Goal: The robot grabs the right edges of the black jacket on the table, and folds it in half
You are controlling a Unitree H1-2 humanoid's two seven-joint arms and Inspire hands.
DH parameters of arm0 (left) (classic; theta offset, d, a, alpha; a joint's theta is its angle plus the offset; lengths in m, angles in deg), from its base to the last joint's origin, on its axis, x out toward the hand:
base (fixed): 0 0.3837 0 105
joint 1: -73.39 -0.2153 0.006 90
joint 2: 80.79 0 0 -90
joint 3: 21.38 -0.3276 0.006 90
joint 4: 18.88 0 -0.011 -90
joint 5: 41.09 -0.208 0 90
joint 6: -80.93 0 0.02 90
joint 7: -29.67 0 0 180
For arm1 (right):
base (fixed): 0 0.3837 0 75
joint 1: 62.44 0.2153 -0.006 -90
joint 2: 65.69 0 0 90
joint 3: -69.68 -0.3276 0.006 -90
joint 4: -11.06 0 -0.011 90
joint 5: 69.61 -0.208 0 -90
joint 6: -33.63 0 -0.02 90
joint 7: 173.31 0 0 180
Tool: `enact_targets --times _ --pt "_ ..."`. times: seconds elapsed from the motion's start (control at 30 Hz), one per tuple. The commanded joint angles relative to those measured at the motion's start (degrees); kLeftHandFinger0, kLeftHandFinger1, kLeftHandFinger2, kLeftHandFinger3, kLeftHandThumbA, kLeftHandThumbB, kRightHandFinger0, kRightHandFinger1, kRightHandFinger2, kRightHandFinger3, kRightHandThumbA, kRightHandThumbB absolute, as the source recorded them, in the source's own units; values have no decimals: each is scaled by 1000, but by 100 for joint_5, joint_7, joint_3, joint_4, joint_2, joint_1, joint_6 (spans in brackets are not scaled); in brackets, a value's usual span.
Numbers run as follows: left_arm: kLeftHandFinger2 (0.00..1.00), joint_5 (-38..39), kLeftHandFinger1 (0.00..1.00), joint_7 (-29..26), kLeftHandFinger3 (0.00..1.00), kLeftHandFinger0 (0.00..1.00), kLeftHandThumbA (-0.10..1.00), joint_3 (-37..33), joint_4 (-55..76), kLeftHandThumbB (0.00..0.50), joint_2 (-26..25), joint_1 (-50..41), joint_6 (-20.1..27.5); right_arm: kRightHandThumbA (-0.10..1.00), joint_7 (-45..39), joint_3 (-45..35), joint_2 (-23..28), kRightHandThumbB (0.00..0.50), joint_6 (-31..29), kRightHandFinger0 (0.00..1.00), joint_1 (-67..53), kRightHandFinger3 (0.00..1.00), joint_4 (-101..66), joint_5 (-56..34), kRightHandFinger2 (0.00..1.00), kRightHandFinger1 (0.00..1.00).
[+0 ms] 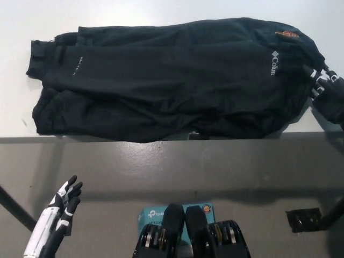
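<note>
black jacket [172, 80] spread flat across the white worktop [21, 123], filling the upper frame. right hand [325, 88] at the right edge, fingers [317, 80] apart, touching the jacket's right hem; grip unclear. left hand [56, 215] hanging lower left, open, empty.

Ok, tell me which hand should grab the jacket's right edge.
Right. The black right hand is already at the black jacket's right edge on the table; the white left hand hangs in front of the table.

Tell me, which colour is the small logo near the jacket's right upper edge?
Orange, on the black jacket; the head view shows the logo.
</note>
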Motion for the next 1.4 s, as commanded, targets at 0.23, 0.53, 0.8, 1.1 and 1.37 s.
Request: enact_targets --times 0.23,0.53,0.8,1.1,1.37 --pt "1000 -113 1000 53 1000 1000 688 30 311 2 -124 128 -120 1000 -719 -169 -68 409 271 1000 617 1000 269 -298 1000 1000" --pt "1000 -169 1000 77 1000 1000 665 -29 344 0 -117 187 -108 1000 -1160 371 -88 422 472 1000 488 1000 308 53 1000 1000" --pt "1000 -184 1000 90 1000 1000 669 -19 411 0 -140 215 -218 1000 -1203 1062 -122 458 267 1000 619 1000 385 549 1000 1000" --pt "1000 -177 1000 108 1000 1000 654 -55 394 6 -139 322 -241 257 985 451 -722 401 -879 0 998 847 347 787 424 89" --pt "1000 -194 1000 125 1000 1000 680 -88 368 14 -149 331 -220 116 1182 143 -920 307 -766 0 811 546 -345 817 546 127"
